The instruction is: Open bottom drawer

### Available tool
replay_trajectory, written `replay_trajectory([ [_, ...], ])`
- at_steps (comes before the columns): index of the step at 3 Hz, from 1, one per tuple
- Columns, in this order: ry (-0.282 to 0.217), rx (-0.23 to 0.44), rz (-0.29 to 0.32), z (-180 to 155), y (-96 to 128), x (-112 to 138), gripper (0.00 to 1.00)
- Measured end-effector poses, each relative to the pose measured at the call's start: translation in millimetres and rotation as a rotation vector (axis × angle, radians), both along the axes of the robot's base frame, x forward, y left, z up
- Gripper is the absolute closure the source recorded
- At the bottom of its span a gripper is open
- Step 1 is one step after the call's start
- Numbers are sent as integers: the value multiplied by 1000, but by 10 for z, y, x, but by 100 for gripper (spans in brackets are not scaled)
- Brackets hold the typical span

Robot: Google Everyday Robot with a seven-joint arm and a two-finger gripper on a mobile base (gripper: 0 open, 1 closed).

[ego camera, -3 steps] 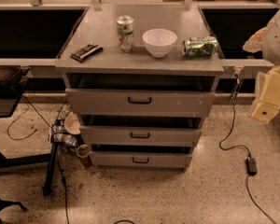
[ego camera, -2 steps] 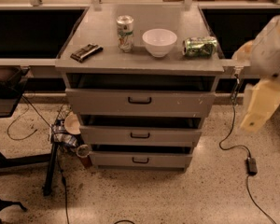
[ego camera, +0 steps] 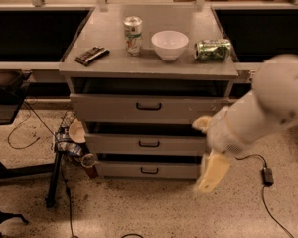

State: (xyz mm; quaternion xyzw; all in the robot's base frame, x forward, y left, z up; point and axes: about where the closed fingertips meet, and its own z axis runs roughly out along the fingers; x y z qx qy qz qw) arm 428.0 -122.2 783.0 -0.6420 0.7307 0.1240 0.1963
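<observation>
Now, gripper [ego camera: 211,171] at bottom drawer [ego camera: 120,169] right end, apart from handle [ego camera: 149,170].

Gripper [ego camera: 211,171] low before the right end of bottom drawer [ego camera: 120,169]

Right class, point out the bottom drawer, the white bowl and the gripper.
bottom drawer [ego camera: 149,170], camera view, on its black handle.
white bowl [ego camera: 170,46], camera view, on its outer wall.
gripper [ego camera: 210,172], camera view, on the pale finger, by the lower drawers' right edge.
</observation>
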Motion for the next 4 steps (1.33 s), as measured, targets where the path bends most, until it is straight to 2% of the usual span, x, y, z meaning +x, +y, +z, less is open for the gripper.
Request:
replay_trajectory([
  [1,87,151,10,-1131,659,-92,0],
  [2,87,151,10,-1131,660,-92,0],
  [3,75,146,21,-1272,787,-26,0],
  [4,80,143,3,-1682,962,122,0],
])
